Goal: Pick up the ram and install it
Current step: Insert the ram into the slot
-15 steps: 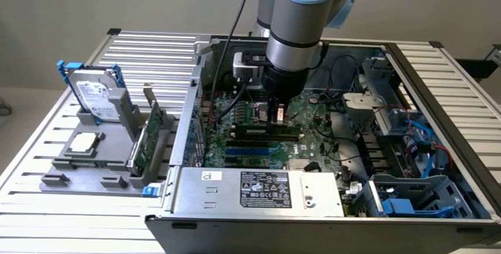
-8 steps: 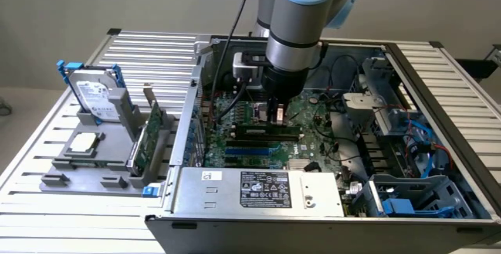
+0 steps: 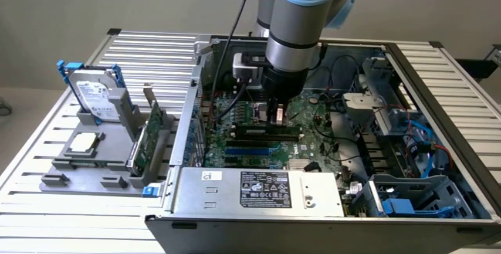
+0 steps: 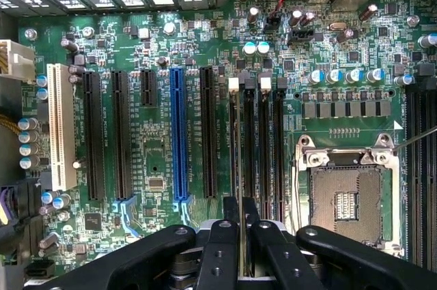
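My gripper (image 3: 274, 115) hangs from the arm inside the open computer case, low over the motherboard (image 3: 313, 139). In the wrist view the two black fingers (image 4: 220, 249) stand shut on the ram (image 4: 241, 239). It shows edge-on as a thin strip that runs in line with the black memory slots (image 4: 270, 147), beside their white latches. In the exterior view the ram (image 3: 266, 129) is a long dark bar just under the fingers, level with the slots. Whether it is seated I cannot tell.
An empty CPU socket (image 4: 345, 201) lies beside the memory slots, and a blue slot (image 4: 179, 133) with black expansion slots on the other side. The power supply (image 3: 259, 189) and the case walls hem the board in. At the exterior view's left, a grey fixture carries a hard drive (image 3: 98, 98) and a wider green card (image 3: 147, 139).
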### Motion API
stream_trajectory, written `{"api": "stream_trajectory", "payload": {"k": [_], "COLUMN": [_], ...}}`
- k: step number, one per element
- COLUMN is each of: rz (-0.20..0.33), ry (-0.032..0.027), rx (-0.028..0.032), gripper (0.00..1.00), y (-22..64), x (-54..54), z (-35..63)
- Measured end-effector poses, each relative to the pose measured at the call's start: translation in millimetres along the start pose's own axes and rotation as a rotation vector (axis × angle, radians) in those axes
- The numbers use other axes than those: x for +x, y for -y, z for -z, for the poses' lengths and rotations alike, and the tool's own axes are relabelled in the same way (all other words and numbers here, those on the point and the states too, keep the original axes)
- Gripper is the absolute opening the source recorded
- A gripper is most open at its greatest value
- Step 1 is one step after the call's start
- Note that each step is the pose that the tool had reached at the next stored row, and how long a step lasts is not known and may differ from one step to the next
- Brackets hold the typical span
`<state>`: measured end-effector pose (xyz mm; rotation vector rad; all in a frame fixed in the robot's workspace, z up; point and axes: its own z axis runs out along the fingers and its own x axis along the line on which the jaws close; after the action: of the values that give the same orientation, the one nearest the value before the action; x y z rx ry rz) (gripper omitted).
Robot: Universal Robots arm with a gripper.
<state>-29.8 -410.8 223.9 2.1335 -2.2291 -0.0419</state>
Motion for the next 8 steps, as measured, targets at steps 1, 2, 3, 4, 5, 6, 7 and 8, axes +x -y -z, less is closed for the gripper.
{"api": "stream_trajectory", "payload": {"k": [1, 2, 3, 4, 5, 6, 7, 8], "rz": [0.000, 0.000, 0.000, -0.001, -0.001, -0.001, -0.001, -0.001], "ry": [0.0000, 0.0000, 0.0000, -0.0001, -0.0002, -0.0001, 0.0000, 0.0000], "rx": [0.0000, 0.0000, -0.0001, -0.0001, -0.0001, -0.0001, -0.0001, -0.0001], "gripper": [0.14, 0.14, 0.14, 0.14, 0.14, 0.14, 0.14, 0.14], "y": [0.0, -0.1, -0.1, -0.1, -0.1, 0.0, 0.0, 0.0], "x": [0.0, 0.0, 0.0, 0.0, 0.0, -0.1, -0.1, -0.1], "z": [-0.6, -1.0, -1.4, -1.6, -1.9, -2.1, -2.4, -2.6]}}
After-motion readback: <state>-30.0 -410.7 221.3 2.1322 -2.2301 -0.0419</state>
